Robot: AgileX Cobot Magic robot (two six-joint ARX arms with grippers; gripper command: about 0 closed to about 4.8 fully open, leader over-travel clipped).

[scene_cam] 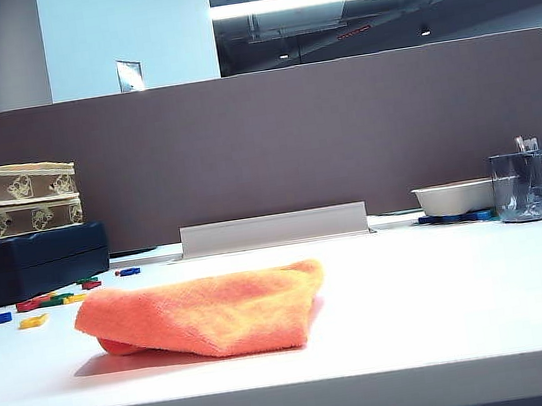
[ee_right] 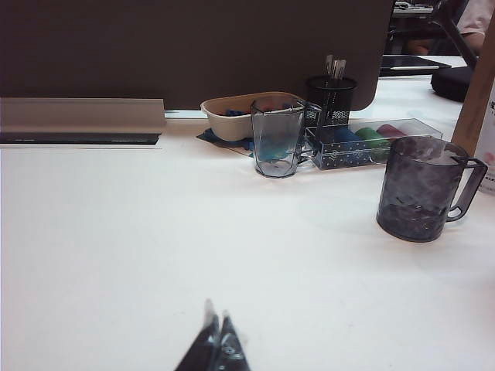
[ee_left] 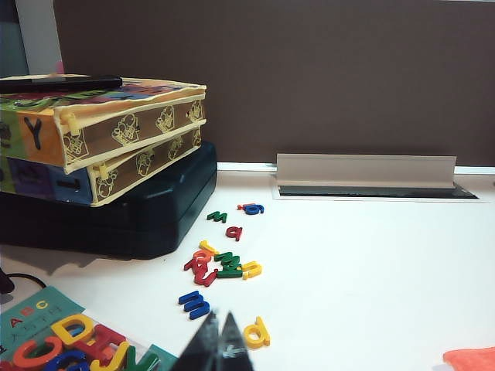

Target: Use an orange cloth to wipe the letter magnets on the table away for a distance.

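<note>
Near the front edge of the table, about mid-width, lies the cloth: bright orange, fuzzy, folded over on itself into a low rumpled pad with a rounded fold at its left end and a thicker corner toward the front. Only a small orange corner of it shows in the left wrist view.

Left of the cloth and farther back, the magnets lie scattered flat on the white top: red, blue, yellow and green letters, most in a loose cluster, a blue one and a yellow one nearer the left gripper, a few more close to the dark case. In the exterior view they show as small coloured bits just in front of that case, apart from the cloth.

Two boxes are stacked on the case. A grey partition closes the back of the table, with a metal strip at its foot. Bare white surface spreads between the magnets and the strip and across the middle.

On the right stand a bowl, a glass, a pen holder and a mug.

The left gripper is held well above the table, tips pressed together, holding nothing. The right gripper sits over bare table, likewise clenched and empty.
</note>
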